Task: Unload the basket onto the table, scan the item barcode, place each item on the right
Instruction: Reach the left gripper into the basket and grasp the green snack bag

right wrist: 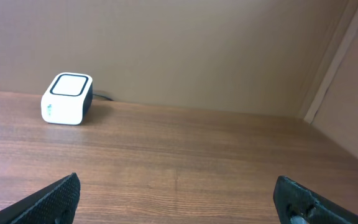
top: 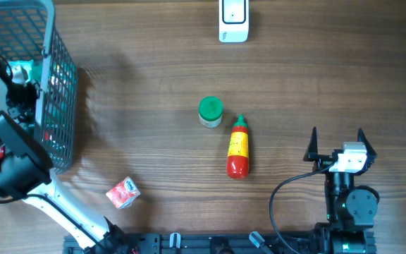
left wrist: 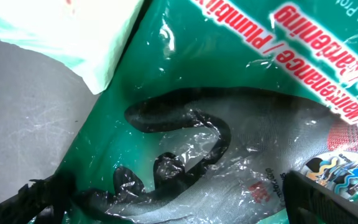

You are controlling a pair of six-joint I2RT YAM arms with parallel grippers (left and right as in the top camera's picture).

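My left end effector is inside the basket at the far left of the desk. Its jaws are wide and straddle the green pack, so both fingers can close on it for lifting. Contact is not discernible. My right end effector rests wide and empty at near right, clear of the route to the scanner at far centre. No barcode is visible on the pack. Its lettering is cut off, and a grey and black glove shows through the wrap. In the overhead view, basket mesh and my arm hide most of it.
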